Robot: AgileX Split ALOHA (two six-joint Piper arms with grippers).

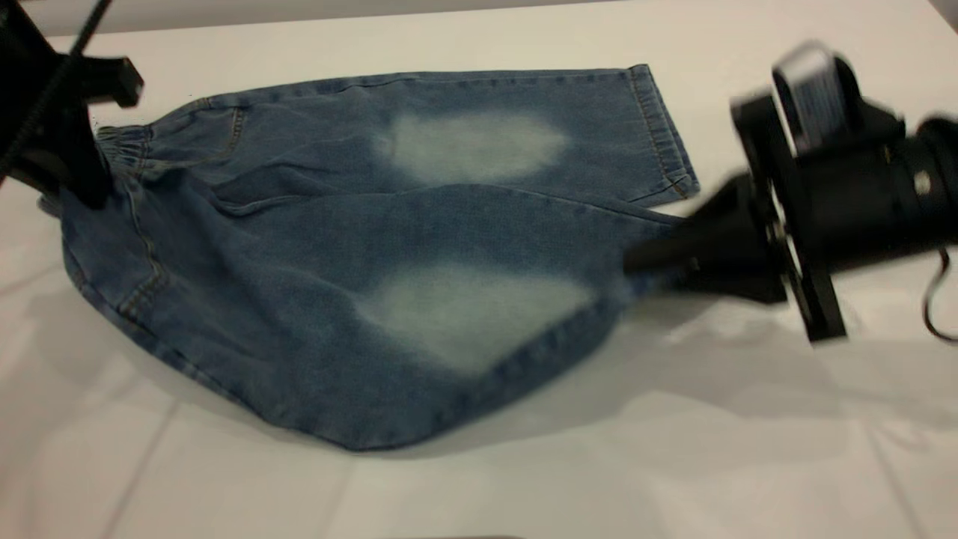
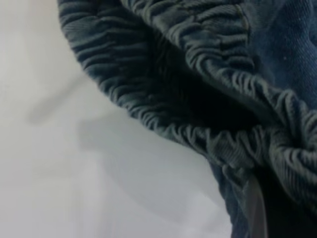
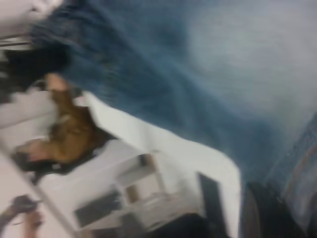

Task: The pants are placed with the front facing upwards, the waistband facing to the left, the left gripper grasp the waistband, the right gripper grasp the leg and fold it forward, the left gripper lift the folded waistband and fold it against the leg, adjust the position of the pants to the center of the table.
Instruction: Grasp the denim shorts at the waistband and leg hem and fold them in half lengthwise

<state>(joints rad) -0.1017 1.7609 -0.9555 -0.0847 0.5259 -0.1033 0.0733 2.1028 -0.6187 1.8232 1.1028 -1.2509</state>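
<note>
White tabletop, the table (image 1: 479,486), is filling the exterior view and carrying the pants (image 1: 374,247), blue denim with two pale faded ovals and tan stitching; no readable writing is showing. At their left end the left gripper (image 1: 71,168) is pinching the waistband (image 1: 123,146). At their right end the right gripper (image 1: 655,262) is clamping the near leg's hem, lifted off the table.

Left wrist view: the waistband's (image 2: 198,99) gathered ruffles are hanging above the white surface.

Right wrist view: blurred denim is filling most of the frame.
</note>
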